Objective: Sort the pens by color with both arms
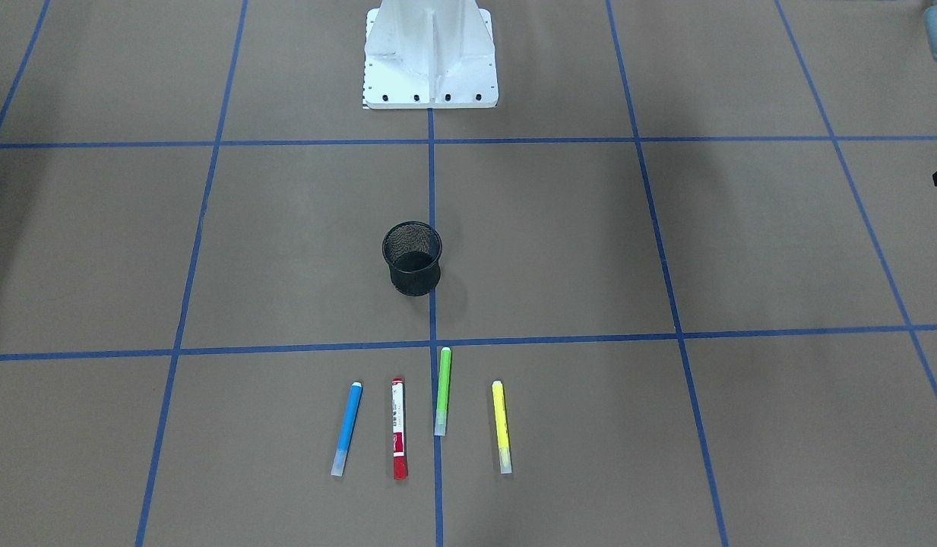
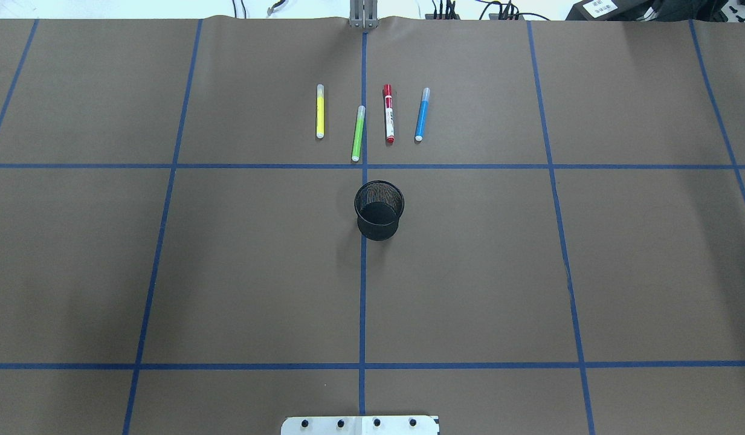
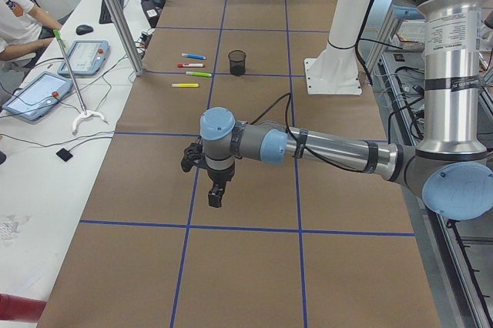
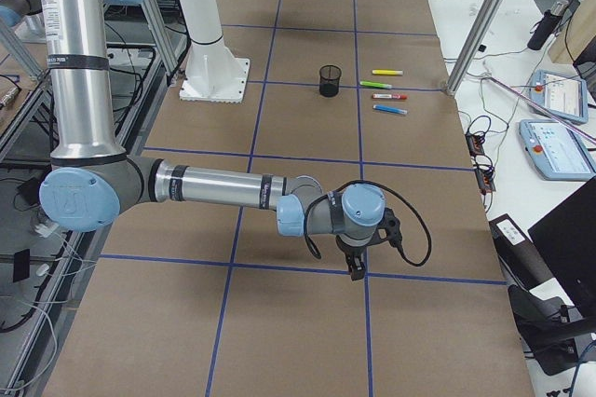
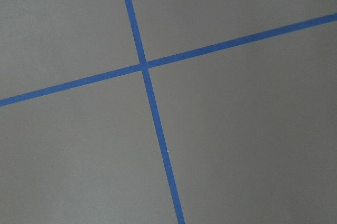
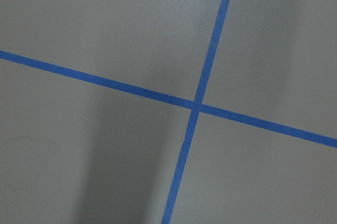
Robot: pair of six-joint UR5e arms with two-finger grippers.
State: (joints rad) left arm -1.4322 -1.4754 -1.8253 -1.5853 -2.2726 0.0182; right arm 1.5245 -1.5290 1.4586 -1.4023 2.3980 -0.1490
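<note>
Left end of table, side view: silver-grey jointed left arm (image 3: 323,147) with pale blue joint caps reaches out low over the brown paper-covered table (image 2: 227,272). Its black two-finger left gripper (image 3: 215,199) points straight down, above the paper, just beside a line of the blue tape grid (image 2: 167,241). Cannot tell whether the fingers are apart or together from this angle. Left wrist camera shows only paper and a tape crossing. Overhead view, far row of squares, four pens lie flat, side by side, none touching, all roughly parallel to the centre tape line. From the left: slim yellow marker pen (image 2: 319,111); slim green marker pen (image 2: 358,133), set a little nearer the robot than the others, close along the centre line, its near end just short of the cross line; white marker pen with red cap and red end (image 2: 388,113), just right of the centre line; slim blue marker pen (image 2: 422,114), slightly tilted. Black mesh cup (image 2: 379,208) stands upright on the centre line, in the middle row, apart from the pens. White bolted pedestal base (image 2: 360,425) at the near edge. Right end: silver-grey right arm (image 4: 223,187) stretched low, black right gripper (image 4: 356,271) pointing down by a tape line, well apart from the pens. Finger state cannot be told. Right wrist camera: paper, a tape crossing.
</note>
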